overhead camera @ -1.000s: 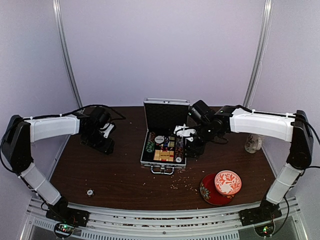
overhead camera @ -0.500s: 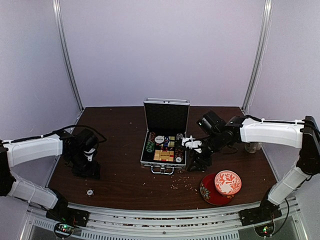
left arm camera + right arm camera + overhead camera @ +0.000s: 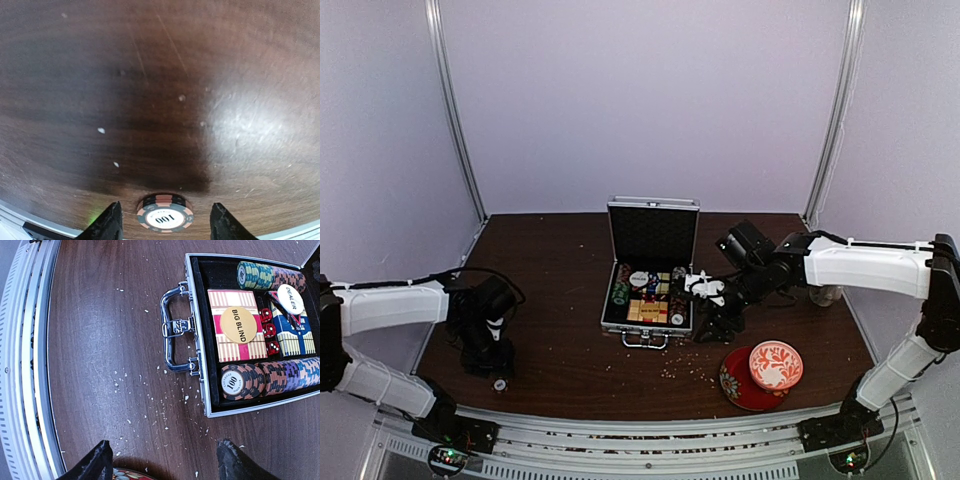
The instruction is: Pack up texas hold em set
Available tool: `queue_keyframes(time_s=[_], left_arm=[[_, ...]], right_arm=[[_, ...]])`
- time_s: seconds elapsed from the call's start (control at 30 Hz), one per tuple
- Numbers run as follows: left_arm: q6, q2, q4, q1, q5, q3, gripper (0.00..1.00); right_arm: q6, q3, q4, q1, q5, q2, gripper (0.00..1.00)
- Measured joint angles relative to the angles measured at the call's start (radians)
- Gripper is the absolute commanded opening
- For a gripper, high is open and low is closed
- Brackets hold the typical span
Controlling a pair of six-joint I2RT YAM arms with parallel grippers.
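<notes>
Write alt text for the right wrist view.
Open silver briefcase on a crumb-strewn wooden table, holding poker chips, card boxes, red dice, a BIG BLIND button and a DEALER button. The open right gripper hovers beside it.

L gripper (image 3: 166, 223) open, low; R gripper (image 3: 165, 462) open.

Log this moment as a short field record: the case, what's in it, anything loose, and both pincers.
case: silver briefcase, lid open and standing up at the back
inside: chip rows, card box, red dice, BIG BLIND button, DEALER button
loose: a short stack of 100 chips on the table, front left
left pincer: open, a finger either side of the 100 chips
right pincer: open, empty, over the table near the case handle
other: patterned bowl on red saucer, front right
</notes>
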Motion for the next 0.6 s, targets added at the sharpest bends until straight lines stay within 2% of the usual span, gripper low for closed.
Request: queue_keyframes(time_s=[0.4,0.6], left_arm=[[-0.059,0.028,-0.006,-0.103,0.046,-0.037,0.45],[-0.067,0.049,0.0,-0.14,0.053,-0.025,0.42]], right_arm=[[-0.011,0.0,-0.002,0.0,0.0,0.0,0.71],[-0.013,0.0,-0.003,0.0,0.0,0.002,0.71]])
